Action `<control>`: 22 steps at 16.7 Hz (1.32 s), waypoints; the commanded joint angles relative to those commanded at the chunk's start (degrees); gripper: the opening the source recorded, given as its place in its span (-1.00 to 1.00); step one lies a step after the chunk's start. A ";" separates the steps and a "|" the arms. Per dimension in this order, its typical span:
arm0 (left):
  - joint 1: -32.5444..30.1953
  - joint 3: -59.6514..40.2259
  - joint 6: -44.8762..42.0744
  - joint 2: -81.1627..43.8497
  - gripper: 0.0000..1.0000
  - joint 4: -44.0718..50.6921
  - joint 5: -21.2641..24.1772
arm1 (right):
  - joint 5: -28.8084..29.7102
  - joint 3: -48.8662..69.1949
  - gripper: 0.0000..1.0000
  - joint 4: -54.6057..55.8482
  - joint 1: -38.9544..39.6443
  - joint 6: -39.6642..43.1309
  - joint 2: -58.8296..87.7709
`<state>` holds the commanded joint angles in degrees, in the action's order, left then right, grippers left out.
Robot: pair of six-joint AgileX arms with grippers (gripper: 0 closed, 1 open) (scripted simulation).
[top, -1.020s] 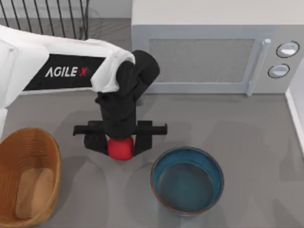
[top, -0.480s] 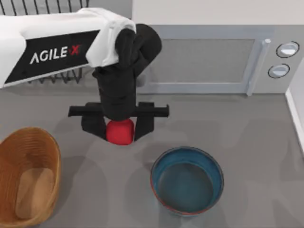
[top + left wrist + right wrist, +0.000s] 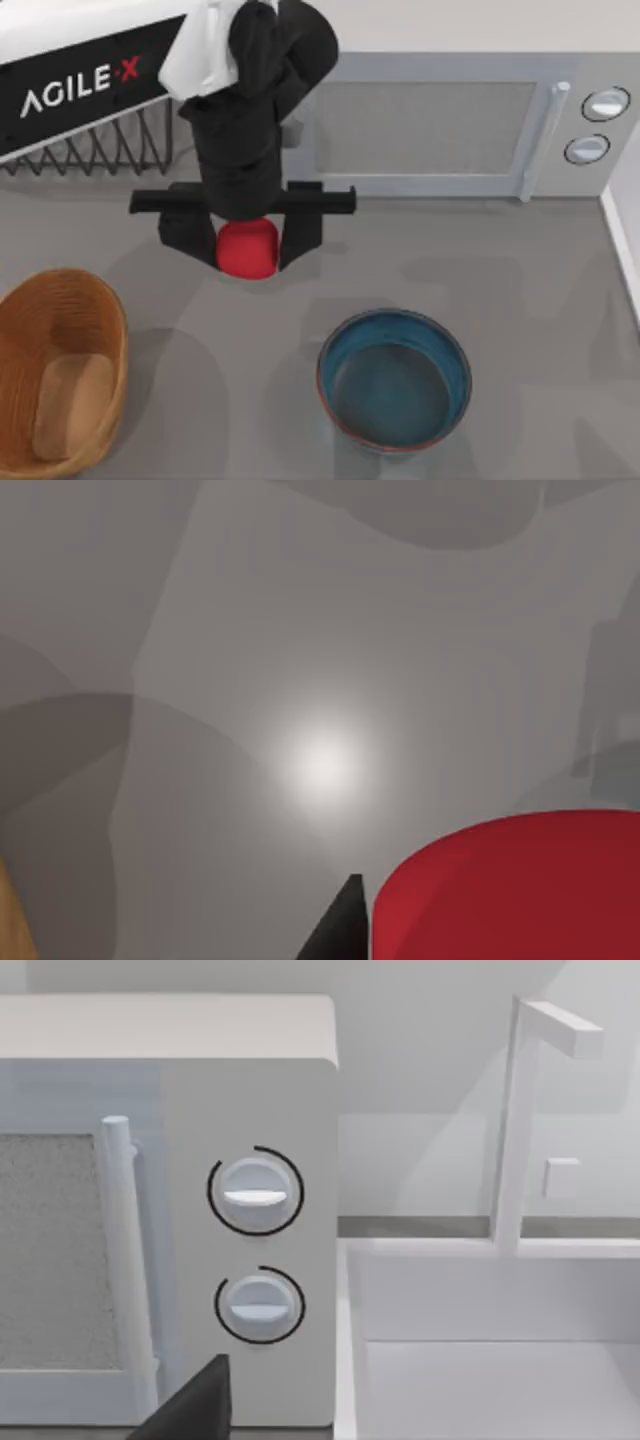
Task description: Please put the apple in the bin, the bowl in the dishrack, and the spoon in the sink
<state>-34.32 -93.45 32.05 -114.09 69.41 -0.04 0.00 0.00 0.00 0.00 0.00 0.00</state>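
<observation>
1. My left end effector is clamped on the apple, up off the tabletop, in front of the microwave.
2. Bin lies left of the bowl; the apple hangs between them, nearer the microwave.
3. Dishrack is left of the microwave.

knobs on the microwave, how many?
2. Both sit on the microwave panel at the top view's right end: upper knob and lower knob, stacked one above the other beside the door handle.
</observation>
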 joint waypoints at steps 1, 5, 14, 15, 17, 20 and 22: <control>0.05 0.03 0.11 0.04 -1.00 0.03 0.01 | 0.00 0.00 1.00 0.00 0.00 0.00 0.00; 2.57 1.57 6.44 2.45 -1.00 1.81 0.41 | 0.00 0.00 1.00 0.00 0.00 0.00 0.00; 17.18 12.03 49.05 17.91 -1.00 9.83 2.73 | 0.00 0.00 1.00 0.00 0.00 0.00 0.00; 18.85 13.39 53.30 19.86 -1.00 10.55 2.99 | 0.00 0.00 1.00 0.00 0.00 0.00 0.00; 21.78 15.86 60.06 23.35 -1.00 11.73 3.45 | 0.00 0.00 1.00 0.00 0.00 0.00 0.00; 24.55 18.25 65.62 26.73 -1.00 12.78 3.89 | 0.00 0.00 1.00 0.00 0.00 0.00 0.00; 24.95 18.59 66.33 27.21 -1.00 12.93 3.95 | 0.00 0.00 1.00 0.00 0.00 0.00 0.00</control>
<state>-9.38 -74.87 98.38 -86.89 82.34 3.91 0.00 0.00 0.00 0.00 0.00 0.00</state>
